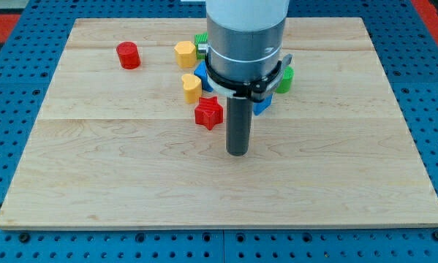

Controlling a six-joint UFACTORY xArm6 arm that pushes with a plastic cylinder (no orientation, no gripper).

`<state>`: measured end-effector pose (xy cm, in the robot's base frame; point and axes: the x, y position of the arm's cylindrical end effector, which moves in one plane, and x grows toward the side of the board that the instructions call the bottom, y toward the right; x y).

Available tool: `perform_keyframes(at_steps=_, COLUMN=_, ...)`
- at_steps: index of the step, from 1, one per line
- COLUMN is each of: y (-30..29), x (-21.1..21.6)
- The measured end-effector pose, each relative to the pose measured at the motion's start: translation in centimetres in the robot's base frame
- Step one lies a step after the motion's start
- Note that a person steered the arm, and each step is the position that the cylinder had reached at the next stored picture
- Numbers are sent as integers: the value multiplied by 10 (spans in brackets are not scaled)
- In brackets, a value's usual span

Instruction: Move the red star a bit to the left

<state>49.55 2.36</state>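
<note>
The red star point(208, 113) lies near the middle of the wooden board point(131, 183). My tip point(237, 153) rests on the board just to the right of the star and a little toward the view's bottom, with a small gap between them. The arm's grey body hides part of the block cluster behind the star.
A red cylinder point(129, 55) stands at the upper left. A yellow hexagon point(185, 54), a yellow heart-like block point(191, 88), a green block point(201, 42), blue blocks point(202, 75) point(262, 106) and another green block point(285, 79) cluster above the star, partly hidden by the arm.
</note>
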Motion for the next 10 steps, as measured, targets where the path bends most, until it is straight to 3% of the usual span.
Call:
perform_keyframes(at_steps=3, y=3, x=-28)
perform_keyframes(at_steps=5, y=36, x=-40)
perform_keyframes(at_steps=10, y=-36, x=-47)
